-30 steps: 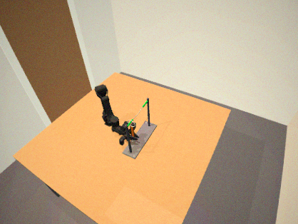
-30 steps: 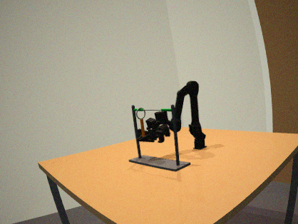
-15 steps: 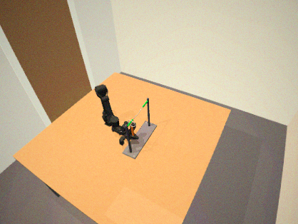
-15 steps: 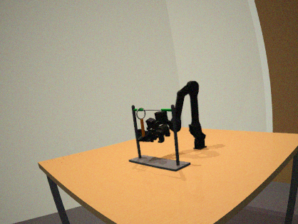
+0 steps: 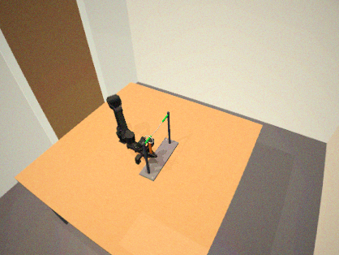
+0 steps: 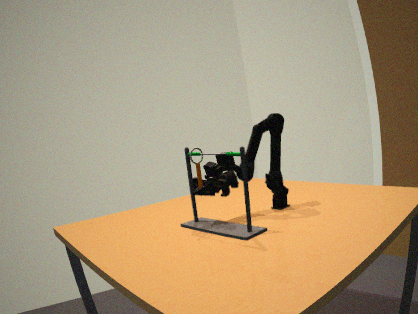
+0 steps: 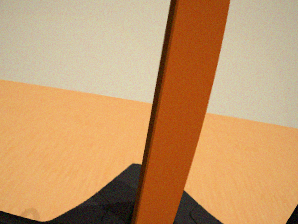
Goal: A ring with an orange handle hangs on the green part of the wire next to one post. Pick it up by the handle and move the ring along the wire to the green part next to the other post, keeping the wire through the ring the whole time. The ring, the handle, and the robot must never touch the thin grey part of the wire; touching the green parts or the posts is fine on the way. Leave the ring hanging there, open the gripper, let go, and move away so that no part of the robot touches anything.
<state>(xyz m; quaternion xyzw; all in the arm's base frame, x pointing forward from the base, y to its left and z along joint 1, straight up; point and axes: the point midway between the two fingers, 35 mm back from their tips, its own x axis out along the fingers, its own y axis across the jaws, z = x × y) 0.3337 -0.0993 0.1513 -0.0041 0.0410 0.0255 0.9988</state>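
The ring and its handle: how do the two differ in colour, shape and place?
The ring is thin and grey; the handle is orange. The ring is a round, open hoop, whereas the handle is a long, straight-sided bar. The ring is up at the wire's green part, while the handle hangs below it, held in the gripper. Both are near the same post.

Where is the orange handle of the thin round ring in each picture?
Top view: the flat orange handle is a bit below and left of the middle, by the nearer post.
Exterior view: left of the middle, hanging below the ring, beside the left post.
Wrist view: big, running from the top edge down to the bottom edge, just right of the middle.
Shared landmark: the light orange table top.
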